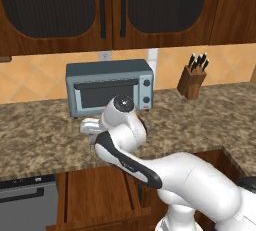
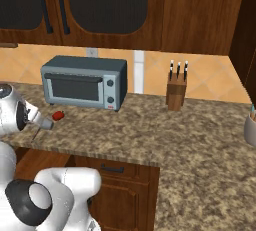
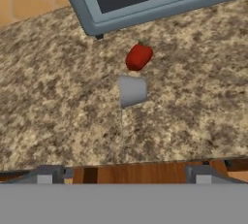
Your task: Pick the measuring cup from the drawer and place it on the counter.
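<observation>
The measuring cup [image 3: 131, 90] lies on the counter [image 3: 58, 97], its grey bowl just below the small red lump [image 3: 139, 56] and its thin handle [image 3: 122, 133] running toward the counter's front edge. In the right base view the cup [image 2: 44, 122] sits near that edge, beside the red lump [image 2: 58, 115]. My gripper [image 3: 124, 175] is open, its two fingertips [image 3: 46, 175] wide apart with nothing between them, back from the cup and over the edge. The drawer [image 1: 95, 195] stands pulled out below, showing bare wood bottom.
A blue-grey toaster oven [image 1: 110, 86] stands on the counter [image 1: 45, 135] behind the cup. A knife block [image 1: 192, 81] is at the back right. My white arm [image 1: 125, 140] reaches over the counter edge. A dark appliance front [image 1: 27, 202] sits left of the drawer.
</observation>
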